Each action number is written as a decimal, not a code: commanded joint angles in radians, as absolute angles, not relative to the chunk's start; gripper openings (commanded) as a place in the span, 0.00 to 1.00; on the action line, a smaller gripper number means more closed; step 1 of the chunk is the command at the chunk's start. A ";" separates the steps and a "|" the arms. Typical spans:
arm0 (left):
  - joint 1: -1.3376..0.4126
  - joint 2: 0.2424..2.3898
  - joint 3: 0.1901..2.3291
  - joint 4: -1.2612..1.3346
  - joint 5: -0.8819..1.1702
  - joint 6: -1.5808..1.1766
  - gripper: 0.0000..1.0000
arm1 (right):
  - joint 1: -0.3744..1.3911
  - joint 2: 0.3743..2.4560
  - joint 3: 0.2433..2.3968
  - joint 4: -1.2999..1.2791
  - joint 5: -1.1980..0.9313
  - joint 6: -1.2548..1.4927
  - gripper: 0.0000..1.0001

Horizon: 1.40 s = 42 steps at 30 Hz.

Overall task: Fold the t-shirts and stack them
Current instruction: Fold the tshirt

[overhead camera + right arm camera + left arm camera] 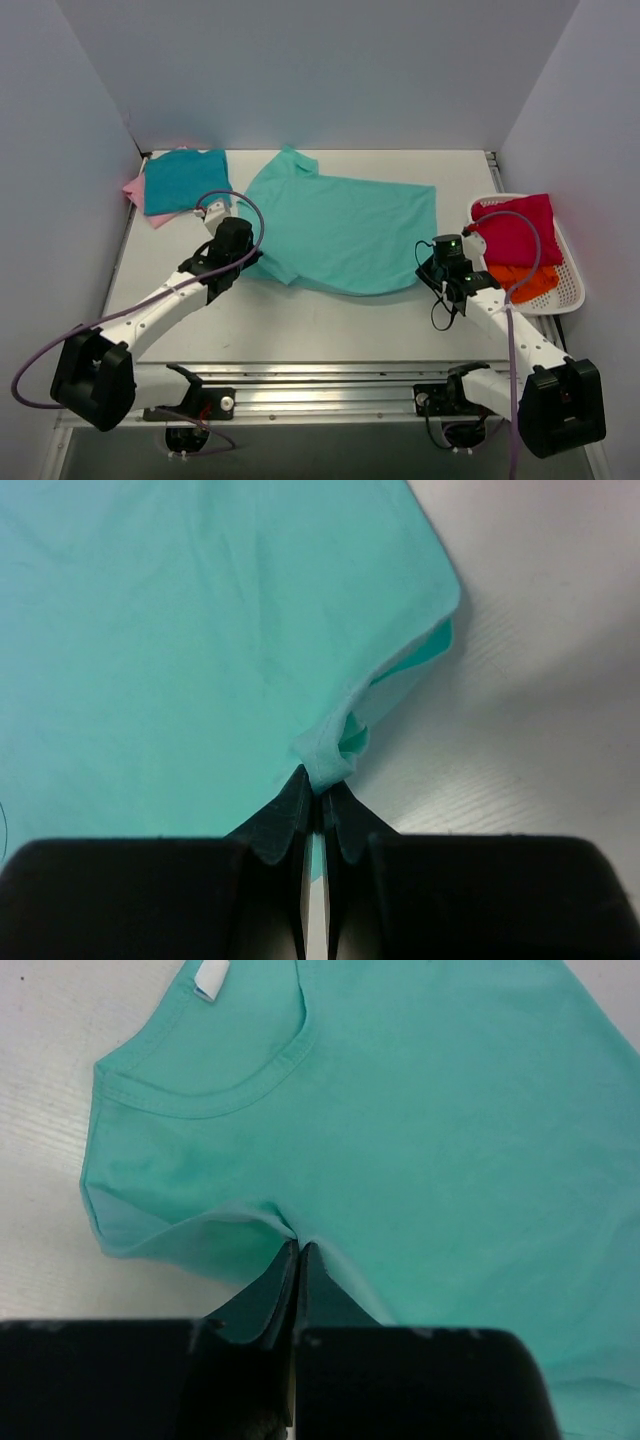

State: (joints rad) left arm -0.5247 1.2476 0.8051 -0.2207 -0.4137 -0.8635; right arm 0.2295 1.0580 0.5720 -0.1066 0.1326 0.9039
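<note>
Top external, mint tee (350, 230) edges pinched

Pale tabletop (300, 320), bare strip along the near side. Mint tee (345, 235) spread flat mid-tabletop, neck left, hem right, one sleeve pointing to the far edge; near-right hem corner bunched, slightly off the surface. Far-left corner: pink tee (135, 188) on the tabletop, mostly covered by a folded teal tee (185, 180), only its left edge showing. Right edge: white slotted basket (570, 285), near the mint tee but not touching.
</note>
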 commanded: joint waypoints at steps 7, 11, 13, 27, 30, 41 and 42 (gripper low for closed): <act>-0.362 1.704 1.191 -0.129 -0.140 -0.717 0.02 | 0.167 1.388 0.765 -0.011 0.262 0.905 0.00; -0.293 2.076 1.527 -0.235 -0.043 -0.672 0.10 | 0.129 1.639 0.941 -0.009 0.282 0.936 0.00; -0.255 2.182 1.684 -0.215 0.064 -0.652 0.65 | 0.118 1.776 1.011 -0.009 0.272 0.934 0.00; -0.179 1.984 1.643 -0.200 -0.014 -0.683 0.94 | 0.100 1.738 1.370 -0.143 0.382 0.830 1.00; -0.181 1.884 1.551 -0.176 -0.057 -0.670 0.94 | 0.113 1.672 1.387 -0.164 0.414 0.822 1.00; -0.224 1.622 1.145 -0.052 -0.090 -0.695 0.94 | 0.209 1.438 1.033 0.012 0.371 0.882 0.97; -0.233 1.609 1.112 -0.035 -0.098 -0.698 0.94 | 0.212 1.433 0.966 0.049 0.355 0.885 0.94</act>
State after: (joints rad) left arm -0.2070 1.6730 1.1961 -0.1192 -0.0650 -0.6914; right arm 0.1993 1.4540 1.0840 -0.0257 0.3733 0.8608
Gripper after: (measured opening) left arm 0.940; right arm 0.961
